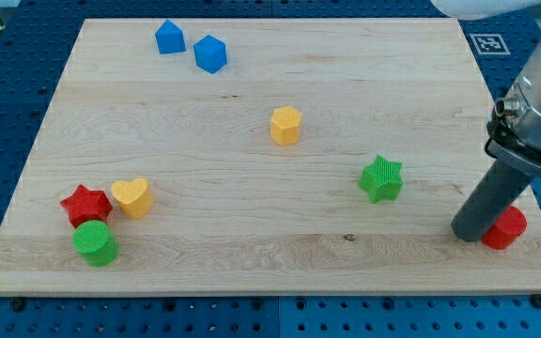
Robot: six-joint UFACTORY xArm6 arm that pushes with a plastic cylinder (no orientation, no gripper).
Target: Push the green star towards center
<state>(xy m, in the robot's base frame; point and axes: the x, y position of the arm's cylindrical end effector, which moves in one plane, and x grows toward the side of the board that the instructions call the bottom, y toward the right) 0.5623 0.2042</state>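
Note:
The green star (381, 178) lies on the wooden board (252, 122), right of the middle. My tip (468, 232) rests on the board near the view's bottom right, to the right of and a little below the star, with a clear gap between them. A red cylinder (505, 228) sits right behind my tip, touching or nearly touching the rod and partly hidden by it.
A yellow hexagon block (285, 125) stands near the centre. Two blue blocks (169, 37) (210, 53) sit at the view's top left. A red star (85, 204), a yellow heart (132, 197) and a green cylinder (95, 243) cluster at the bottom left.

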